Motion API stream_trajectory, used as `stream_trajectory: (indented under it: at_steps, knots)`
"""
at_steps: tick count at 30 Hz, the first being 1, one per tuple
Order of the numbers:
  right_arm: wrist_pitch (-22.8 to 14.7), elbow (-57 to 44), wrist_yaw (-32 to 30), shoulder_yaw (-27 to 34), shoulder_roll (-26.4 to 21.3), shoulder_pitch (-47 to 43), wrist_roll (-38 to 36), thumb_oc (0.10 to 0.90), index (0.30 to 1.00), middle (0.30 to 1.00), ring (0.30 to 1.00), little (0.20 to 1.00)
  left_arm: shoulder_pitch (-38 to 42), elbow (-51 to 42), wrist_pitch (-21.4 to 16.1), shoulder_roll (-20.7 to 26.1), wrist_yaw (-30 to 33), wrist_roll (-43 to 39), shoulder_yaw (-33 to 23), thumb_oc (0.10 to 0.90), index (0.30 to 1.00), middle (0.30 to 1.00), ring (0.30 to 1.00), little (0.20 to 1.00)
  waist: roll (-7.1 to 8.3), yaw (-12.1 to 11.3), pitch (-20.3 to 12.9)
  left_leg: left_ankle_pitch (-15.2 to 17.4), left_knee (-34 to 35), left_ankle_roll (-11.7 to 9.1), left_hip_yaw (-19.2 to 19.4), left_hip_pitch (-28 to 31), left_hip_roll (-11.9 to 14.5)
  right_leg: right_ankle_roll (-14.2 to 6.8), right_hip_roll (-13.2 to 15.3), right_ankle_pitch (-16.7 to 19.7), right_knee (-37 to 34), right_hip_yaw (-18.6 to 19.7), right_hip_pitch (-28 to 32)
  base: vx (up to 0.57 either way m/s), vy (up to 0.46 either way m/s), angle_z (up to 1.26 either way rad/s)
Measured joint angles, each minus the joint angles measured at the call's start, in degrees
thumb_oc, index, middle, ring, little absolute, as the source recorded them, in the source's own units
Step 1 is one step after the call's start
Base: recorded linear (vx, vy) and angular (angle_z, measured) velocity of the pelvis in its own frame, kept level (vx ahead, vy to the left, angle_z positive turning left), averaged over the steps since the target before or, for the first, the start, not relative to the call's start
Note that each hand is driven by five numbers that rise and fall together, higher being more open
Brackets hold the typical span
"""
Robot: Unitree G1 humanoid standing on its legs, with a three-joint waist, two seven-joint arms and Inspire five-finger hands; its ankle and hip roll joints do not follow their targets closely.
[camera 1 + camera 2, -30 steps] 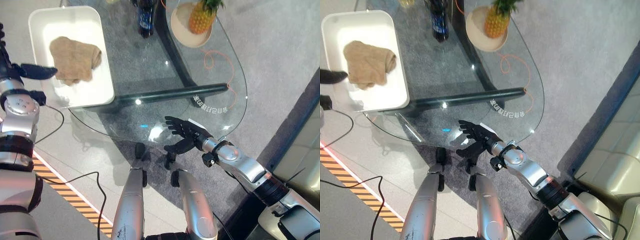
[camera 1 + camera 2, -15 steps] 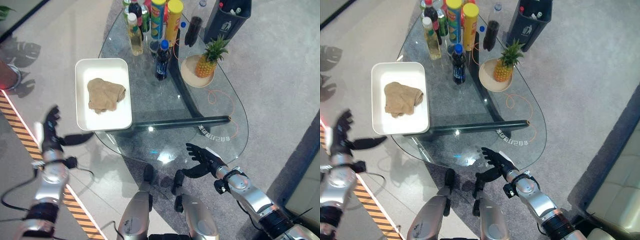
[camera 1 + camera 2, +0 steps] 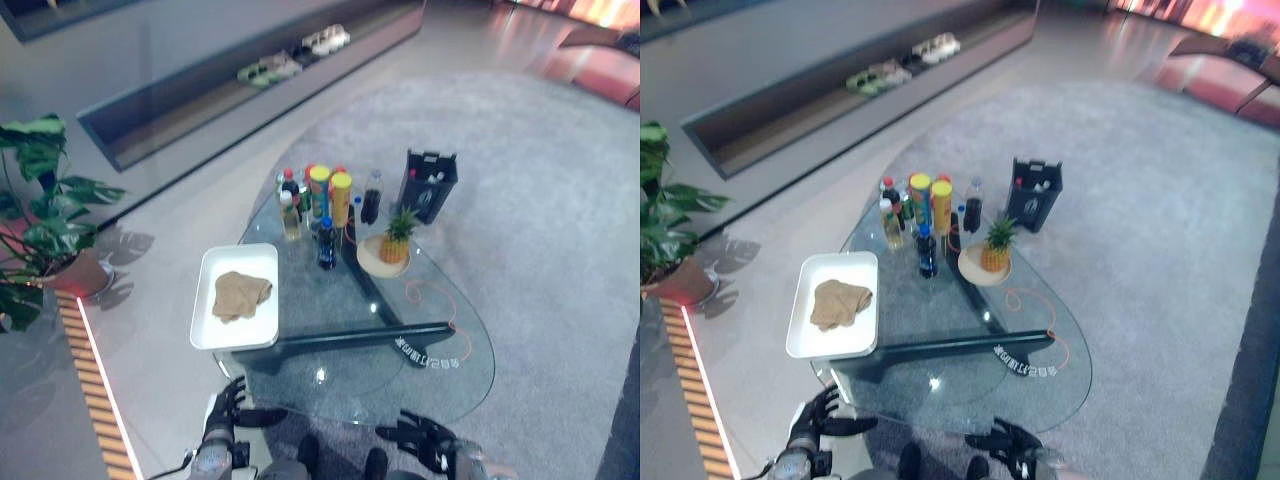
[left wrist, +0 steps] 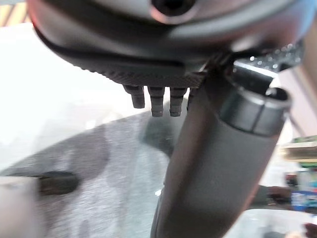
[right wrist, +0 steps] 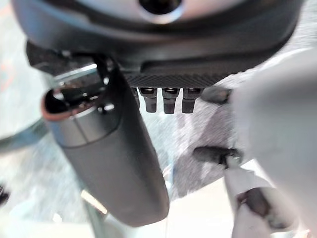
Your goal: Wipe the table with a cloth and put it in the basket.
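A tan cloth (image 3: 241,294) lies crumpled in a white tray-like basket (image 3: 232,332) at the left end of the oval glass table (image 3: 400,375). My left hand (image 3: 228,405) hangs by the table's near left edge, apart from the basket, its fingers spread and holding nothing. My right hand (image 3: 420,437) sits just off the table's near edge, open too, palm empty. In the left wrist view the thumb (image 4: 213,163) stands straight over the glass. The right wrist view has its thumb (image 5: 114,163) straight as well.
Bottles and tall cans (image 3: 315,195) cluster at the table's far end, beside a pineapple (image 3: 395,240) on a plate. A dark bin (image 3: 430,185) stands behind them. An orange cord (image 3: 440,310) loops on the glass. A potted plant (image 3: 45,220) stands at the left.
The camera has risen and drawn far back, so the table looks small and the room shows. The cloth stays in the basket. Both hands remain open, now at the picture's bottom edge.
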State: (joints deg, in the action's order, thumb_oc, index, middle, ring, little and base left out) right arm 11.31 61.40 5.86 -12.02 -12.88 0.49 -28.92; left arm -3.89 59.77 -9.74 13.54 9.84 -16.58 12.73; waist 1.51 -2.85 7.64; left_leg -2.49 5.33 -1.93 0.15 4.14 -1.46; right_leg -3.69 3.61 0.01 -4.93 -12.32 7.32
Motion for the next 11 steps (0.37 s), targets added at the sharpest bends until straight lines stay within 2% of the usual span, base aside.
stream_trajectory:
  at_steps: [3,6,11]
  knots:
    - [-1.6,7.2,0.3,2.2,0.3,0.6,0.1,0.8,0.9,0.9,0.9,0.9,-0.9,6.0,0.4,-0.4,-1.2,0.0,0.1,0.8,0.9,0.9,0.9,0.9,0.68,0.0,-1.3,0.2,0.0,0.3,0.0,0.7,0.1,0.1,0.0,0.0,0.0,0.1,0.7,0.01,-0.05,-0.04]
    - [-1.9,10.4,0.2,3.9,0.7,0.8,0.3,0.8,0.9,0.9,0.9,0.9,-0.9,7.3,0.2,-0.4,-1.9,-0.1,-0.4,0.8,0.9,0.9,0.9,0.9,1.09,-0.1,-1.9,0.2,0.0,0.3,0.2,0.7,0.1,0.4,0.0,-0.2,0.0,0.2,0.6,0.0,-0.012,0.0]
    - [-1.8,12.3,0.3,4.2,1.6,0.7,1.3,0.8,0.9,0.9,0.9,0.9,0.1,9.6,1.8,-0.3,-3.9,-0.1,-0.4,0.8,0.9,0.9,0.9,0.9,0.71,0.2,-4.4,0.4,0.0,0.6,0.5,0.8,0.1,0.7,0.0,0.0,0.0,0.5,0.5,0.01,0.001,-0.04]
